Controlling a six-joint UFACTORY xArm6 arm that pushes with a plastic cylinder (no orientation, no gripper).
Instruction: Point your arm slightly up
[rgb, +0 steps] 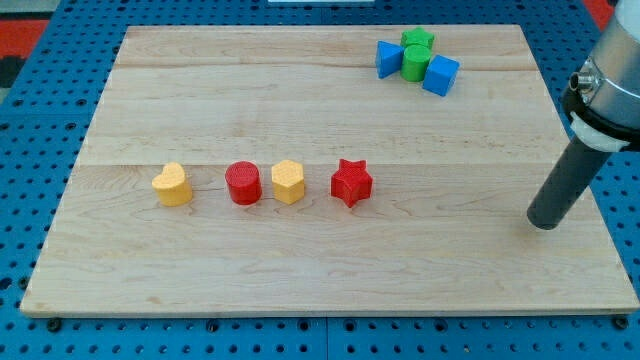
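Observation:
My tip (545, 222) rests on the wooden board (320, 260) near its right edge, well to the right of the red star (351, 183). A row lies across the board's middle: a yellow heart (173, 185), a red cylinder (243, 183), a yellow hexagon (287, 181) and the red star. At the view's top right sits a tight cluster: a blue block (387, 57), a green star (418, 40), a green cylinder (415, 63) and a blue cube (440, 75). The tip touches no block.
The arm's grey body (610, 80) comes in from the view's right edge above the rod. A blue pegboard (40, 120) surrounds the board on all sides.

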